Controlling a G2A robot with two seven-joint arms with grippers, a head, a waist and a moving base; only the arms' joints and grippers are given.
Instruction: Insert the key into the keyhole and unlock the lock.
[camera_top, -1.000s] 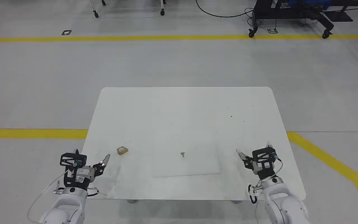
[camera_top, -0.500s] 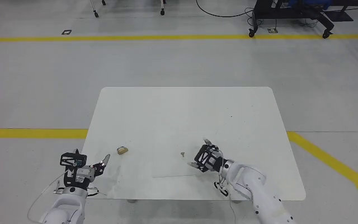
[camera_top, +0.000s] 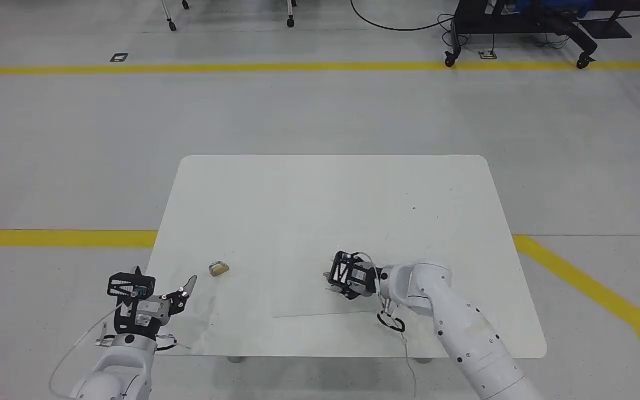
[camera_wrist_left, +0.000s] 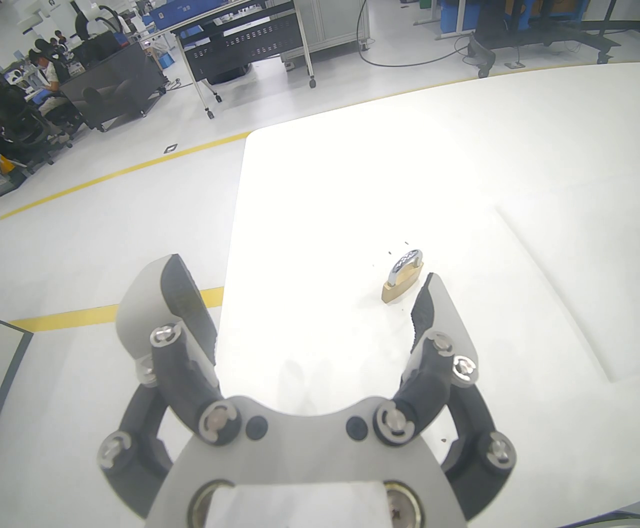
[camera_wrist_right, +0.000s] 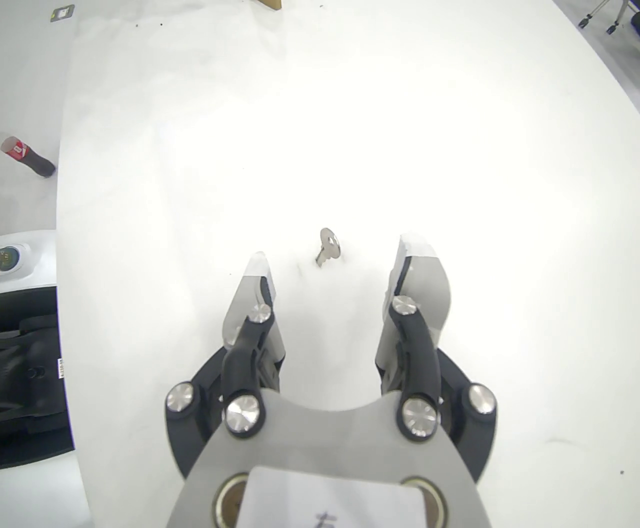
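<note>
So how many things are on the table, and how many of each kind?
padlock: 1
key: 1
Total: 2

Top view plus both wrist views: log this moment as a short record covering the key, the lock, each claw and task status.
key: upright on the table, bow up, loose
lock: lying on the table, well apart from the key
right claw: open, fingertips either side of the key, not gripping it
left claw: open, at the table's near edge, short of the lock, holding nothing
status: key not yet grasped or inserted
</note>
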